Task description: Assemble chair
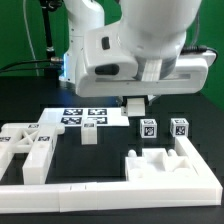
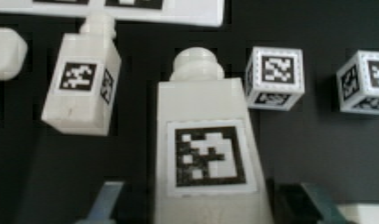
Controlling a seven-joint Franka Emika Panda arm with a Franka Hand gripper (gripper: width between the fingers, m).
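Status chk, chair assy.

**Tool:** gripper (image 1: 135, 102) is low over the table, fingers (image 2: 108, 203) part-way apart. A long tagged chair piece (image 2: 207, 140) lies between them, rounded end pointing away from the wrist. A dark gap shows on each side of the piece in the wrist view. The finger ends run out of frame, so I cannot tell if it's clamped or only straddled. The ext. view doesn't settle it, since the arm body hides most of the tool.

**Other parts, rel. to tool:**
- Second long piece (image 2: 83, 85): just beside the first, outside one finger, not touching it.
- Two small tagged cubes: near, off the other finger's side, apart from each other.
- Seat block (image 1: 160, 162): near, on the camera side of the gripper in the ext. view.
- Chair back, one framed piece: well apart, toward the exterior view's left.
- Marker board (image 1: 85, 117): just beside the tool.
- Border rail (image 1: 100, 188): beyond the seat block.

**Progress (my est.):** no joint visible anywhere. Every piece looks loose and separate, and the seat block carries no legs or cubes. Early stage, prob. at a first pick. Still left: basically the whole build.
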